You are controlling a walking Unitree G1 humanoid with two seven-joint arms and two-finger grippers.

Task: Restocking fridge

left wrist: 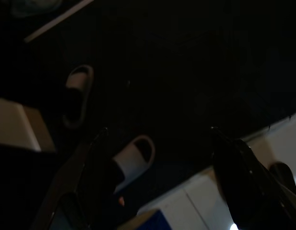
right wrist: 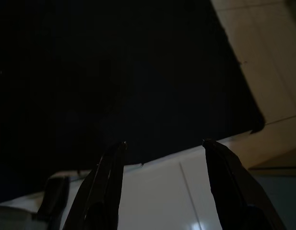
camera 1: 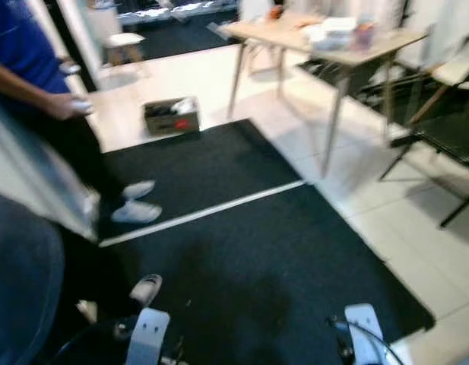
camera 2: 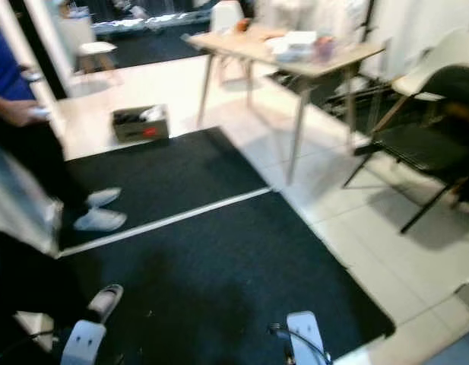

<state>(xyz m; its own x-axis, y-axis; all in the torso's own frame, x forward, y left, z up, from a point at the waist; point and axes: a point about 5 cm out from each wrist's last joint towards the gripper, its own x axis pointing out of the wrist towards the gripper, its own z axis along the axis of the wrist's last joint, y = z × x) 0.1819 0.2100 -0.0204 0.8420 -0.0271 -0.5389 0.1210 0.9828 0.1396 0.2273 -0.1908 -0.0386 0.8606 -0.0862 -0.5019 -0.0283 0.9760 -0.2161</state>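
Both silver arms hang low over a black floor mat [camera 1: 249, 258], the left arm [camera 1: 147, 334] and the right arm [camera 1: 363, 327] at the near edge. In the left wrist view my left gripper [left wrist: 158, 129] is open above the dark mat, with nothing between its fingers and pale slippers [left wrist: 136, 155] beyond them. My right gripper [right wrist: 164, 142] is also open and holds nothing, over the mat's edge and the white tiles [right wrist: 263, 72]. A cardboard box [camera 1: 172, 116] with items in it sits on the floor past the mat.
A person in a blue top [camera 1: 21, 68] stands at the left on the mat, beside a blurred white panel [camera 1: 36, 182]. A wooden table [camera 1: 325, 42] with things on it stands at the back right. A black chair [camera 1: 447, 137] is at the right.
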